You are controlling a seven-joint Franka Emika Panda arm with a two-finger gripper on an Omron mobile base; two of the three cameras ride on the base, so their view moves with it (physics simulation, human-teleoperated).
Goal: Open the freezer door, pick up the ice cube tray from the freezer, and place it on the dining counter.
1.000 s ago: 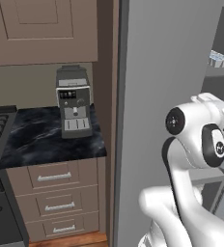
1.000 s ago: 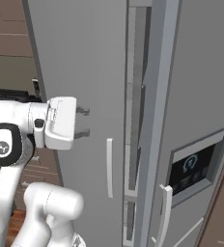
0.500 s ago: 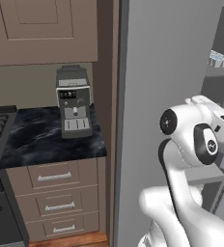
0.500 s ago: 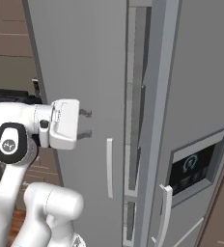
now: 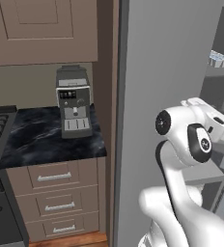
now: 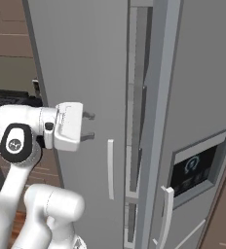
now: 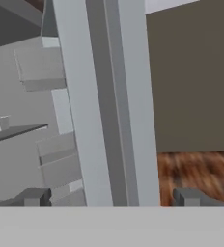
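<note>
The freezer door (image 6: 202, 146), marked by its dark dispenser recess (image 6: 198, 168) and pale handle (image 6: 166, 214), stood swung partly open, leaving a tall gap against its plain twin door (image 6: 81, 73). The claw (image 6: 88, 126) hovered in front of the twin door, level with the top of that door's handle (image 6: 110, 168), its jaws spread wide and holding nothing. In the hand view the open edge of the freezer door (image 7: 109, 106) rose between the fingertips (image 7: 34, 197), with interior shelves to one side. The ice cube tray (image 5: 220, 59) rested on an upper freezer shelf (image 5: 215, 72), near its front edge. The opening step appeared unfinished or just completed. The next move probably called for widening the gap, then reaching up and in toward the tray.
</note>
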